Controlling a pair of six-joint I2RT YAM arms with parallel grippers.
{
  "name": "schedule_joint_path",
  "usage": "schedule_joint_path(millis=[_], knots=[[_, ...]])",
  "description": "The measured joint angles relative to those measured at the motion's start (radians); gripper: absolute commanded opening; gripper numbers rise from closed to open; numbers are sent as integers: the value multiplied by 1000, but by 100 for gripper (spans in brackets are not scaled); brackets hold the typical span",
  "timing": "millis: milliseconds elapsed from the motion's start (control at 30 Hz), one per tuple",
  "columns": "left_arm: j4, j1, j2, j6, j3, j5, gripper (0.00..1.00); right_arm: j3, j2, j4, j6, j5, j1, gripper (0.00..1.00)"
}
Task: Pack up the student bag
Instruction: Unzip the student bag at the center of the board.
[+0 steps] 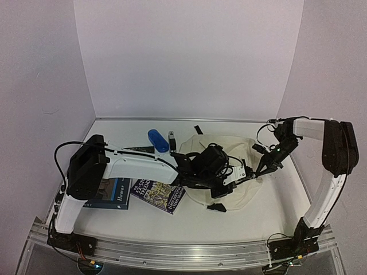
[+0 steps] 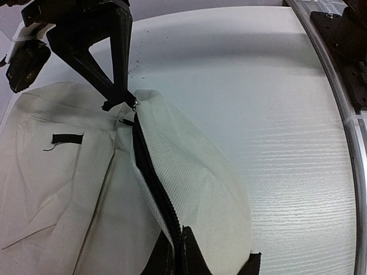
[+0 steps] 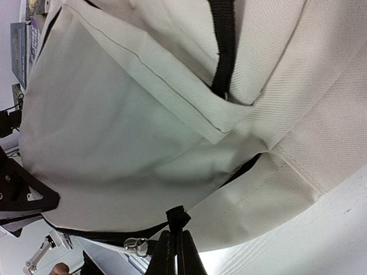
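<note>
The white table (image 1: 275, 220) fills the lower half of the overhead view. Right of centre on it lies the bag (image 1: 246, 192), cream cloth, slumped low, the biggest thing there. My left arm stretches from the lower left of that frame to the middle of the bag. My right arm bends in from the right edge to the bag's right side.

Left of the bag, two books lie flat side by side. The dark blue book (image 1: 117, 192) is partly under my left arm. The purple book (image 1: 157, 196) is close to the bag's left edge, and I cannot tell if they touch. Further up the frame, toward the back wall, sits a blue oblong case (image 1: 157, 140), with a small dark thing (image 1: 171, 139) just to its right, too small to name.

My left hand (image 2: 179, 252) is closed at the bottom of its own view, pinching the bag's cloth right on the black zip line (image 2: 150, 172). My right hand (image 3: 175, 255) is closed tight as well, nipping a small black tab (image 3: 178, 217) at the bag's edge. A metal zip pull (image 3: 135, 246) sits just left of that tab.
</note>
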Motion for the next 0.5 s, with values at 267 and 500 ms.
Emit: schedule_joint_path(millis=[267, 500], knots=[[70, -8, -57, 19, -97, -36, 0, 3, 46, -7, -19, 21, -48, 0], [98, -8, -94, 24, -148, -57, 0, 23, 85, 2, -24, 37, -69, 0]])
